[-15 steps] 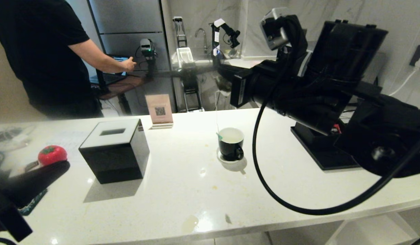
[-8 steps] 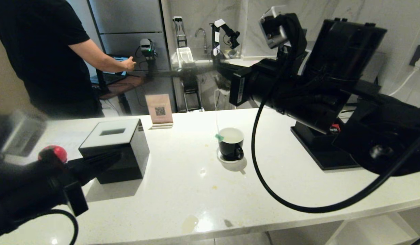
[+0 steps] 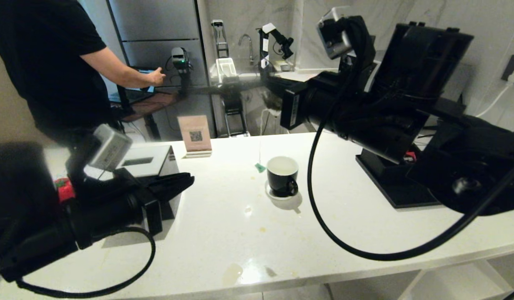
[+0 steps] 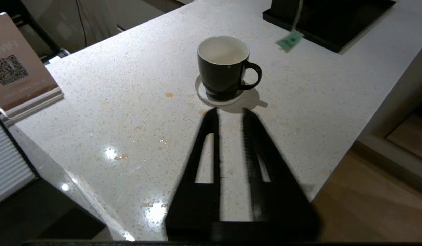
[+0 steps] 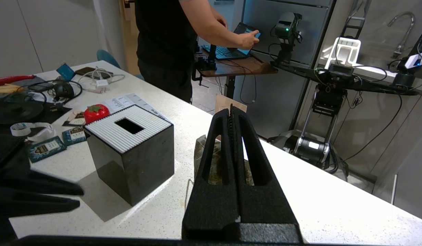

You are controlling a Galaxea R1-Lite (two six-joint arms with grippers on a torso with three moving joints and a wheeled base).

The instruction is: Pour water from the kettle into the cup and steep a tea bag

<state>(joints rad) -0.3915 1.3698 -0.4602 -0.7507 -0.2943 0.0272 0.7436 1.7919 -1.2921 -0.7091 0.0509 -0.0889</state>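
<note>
Right wrist view and head view show right end effector [image 5: 231,112] pinching the tea bag [image 5: 214,164].

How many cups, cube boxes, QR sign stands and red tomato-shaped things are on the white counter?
cup: 1
cube box: 1
QR sign stand: 1
red tomato-shaped thing: 1
Total: 4

A white speckled counter [image 3: 223,233] carries a black cup [image 3: 282,176] on a small white coaster [image 4: 201,96], a black cube box [image 5: 130,153] with a slotted white top, a WiFi sign [image 3: 195,135] and a black tray [image 3: 390,183].
</note>
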